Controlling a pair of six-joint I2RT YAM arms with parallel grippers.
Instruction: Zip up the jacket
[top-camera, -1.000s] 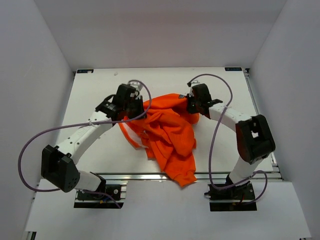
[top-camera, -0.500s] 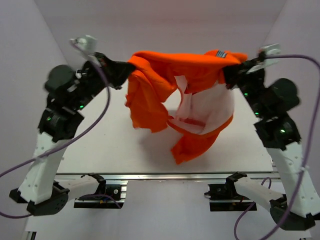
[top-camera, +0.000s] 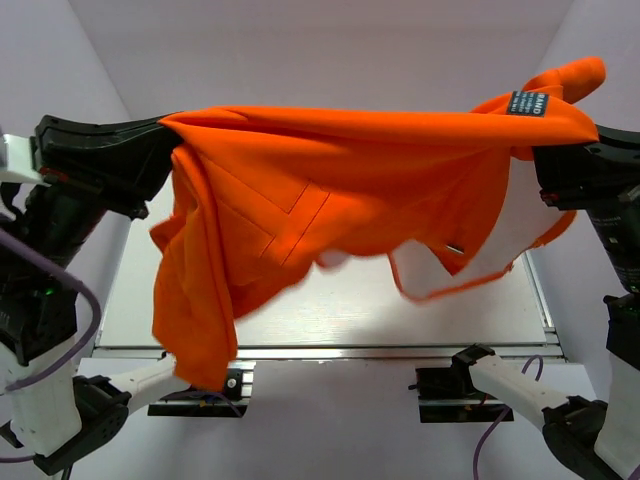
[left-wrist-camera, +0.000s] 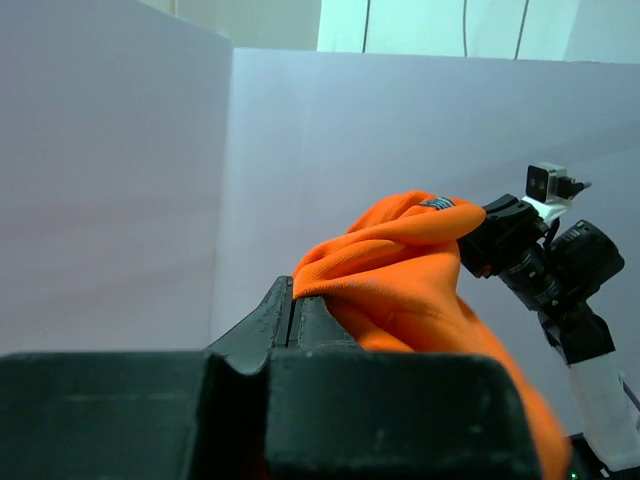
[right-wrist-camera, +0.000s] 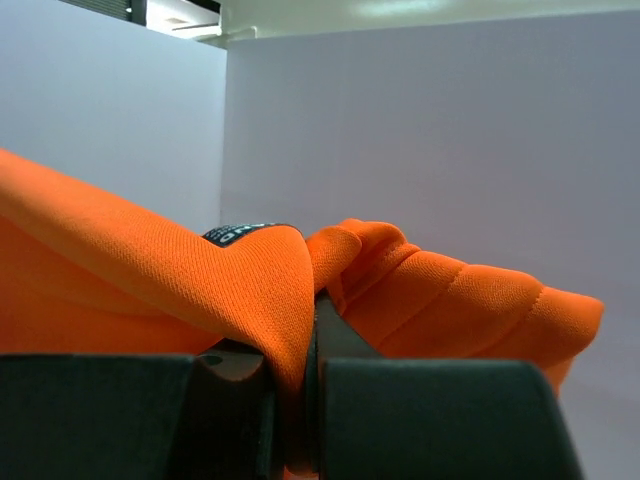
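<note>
Two pincers hold the jacket (top-camera: 330, 190) in the air above the bench (top-camera: 330, 310), with its top edge stretched between them. The left pincer (top-camera: 165, 150) is clamped fully shut on a bunch of orange fabric. The right pincer (top-camera: 545, 165) is fully closed, with a fold of the garment nipped between its jaws.

The cloth hangs in loose folds. The left side is bunched and drops lowest, and pale lining (top-camera: 510, 230) shows towards the right. A small metal piece (top-camera: 455, 249), probably the zipper pull, dangles on the lower edge.

The step in hand looks like spreading the garment out so it can be laid flat for zipping. To do that well, both grips should stay firm and level. The arms should descend together, so the hanging edge meets the bench first and the body unrolls without tucking under. The heavy left folds could collapse into a heap, and the front opening must end up facing upward.

A dark woven label (top-camera: 527, 103) with pale lettering sits near the right grip. Its smaller words are too small to read, and it appears only edge-on in the right wrist view.
</note>
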